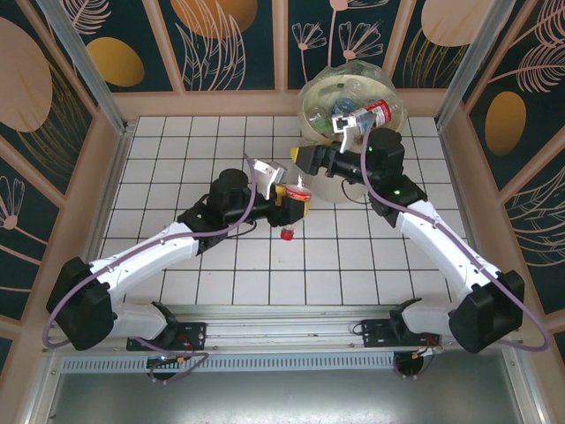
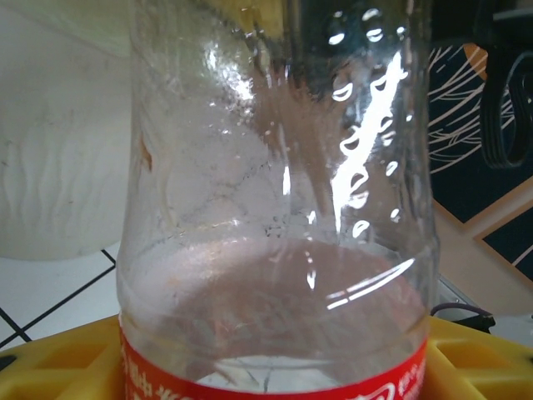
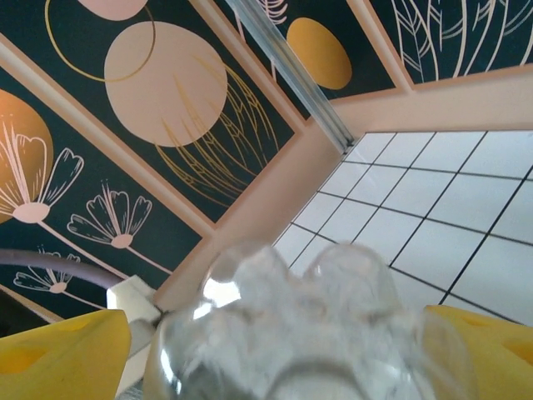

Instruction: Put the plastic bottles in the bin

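One yet to drop: closing right tool around base of clear red-labelled plastic bottle [image 1: 378,112] beside part-filled round cream plastic bin [image 1: 310,124], clamping same red-capped clear bottle [image 2: 275,208] in left tool [image 1: 295,201].

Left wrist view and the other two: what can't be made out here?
- Left wrist: the red-label bottle has its ends and label text running off the top and bottom edges.
- Right wrist: the clear bottle and right pincer fingers are cut by the bottom edge, so contact is unclear.
- Top external: the bottles in the bin are too small and overlapped to count.
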Tool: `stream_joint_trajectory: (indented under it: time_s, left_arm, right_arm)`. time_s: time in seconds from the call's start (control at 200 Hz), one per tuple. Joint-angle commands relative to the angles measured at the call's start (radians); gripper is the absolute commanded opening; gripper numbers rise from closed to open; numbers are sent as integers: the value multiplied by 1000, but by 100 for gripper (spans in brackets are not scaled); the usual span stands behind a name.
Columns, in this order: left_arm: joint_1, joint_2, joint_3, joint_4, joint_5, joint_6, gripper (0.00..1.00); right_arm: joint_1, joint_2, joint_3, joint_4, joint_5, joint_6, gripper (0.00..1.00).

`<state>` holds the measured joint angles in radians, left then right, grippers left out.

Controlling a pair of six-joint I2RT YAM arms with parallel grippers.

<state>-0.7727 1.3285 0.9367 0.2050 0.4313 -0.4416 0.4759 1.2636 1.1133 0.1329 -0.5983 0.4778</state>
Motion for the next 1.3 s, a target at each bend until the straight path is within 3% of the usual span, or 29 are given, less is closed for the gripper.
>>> stream_joint_trajectory:
  time_s: [0.0, 0.145, 0.255, 0.33, 0.395, 0.415, 0.6, 0.791, 1.051, 1.291]
  left_arm:
    - [-8, -31, 27, 14, 26, 23, 64]
    - [-8, -34, 11, 28, 14, 17, 64]
    - [-8, -36, 13, 33, -7, 12, 66]
    - [-8, -38, 20, 36, -24, 10, 77]
    - [-8, -45, 25, 30, -51, 15, 97]
    - [-8, -49, 26, 27, -62, 15, 98]
    - [-8, -128, 27, -52, -114, 93, 99]
    - [-8, -207, -9, -144, -157, 142, 99]
    - [-7, -238, -77, -107, -150, 87, 99]
    - [-8, -229, -102, -67, -132, 42, 99]
  right_arm:
    - [13, 10, 51, -16, 11, -33, 82]
    - [12, 14, 63, -15, 15, -27, 62]
    - [13, 13, 65, -15, 23, -25, 56]
    - [12, 14, 77, -21, 32, -28, 54]
    - [13, 19, 107, -39, 42, -38, 54]
    - [12, 20, 121, -47, 49, -44, 53]
    - [-35, 28, 234, -81, 117, -46, 53]
    - [-147, 51, 309, -22, 149, 6, 53]
    - [-283, 125, 387, 90, 251, 82, 52]
    - [-383, 236, 418, 233, 257, 229, 51]
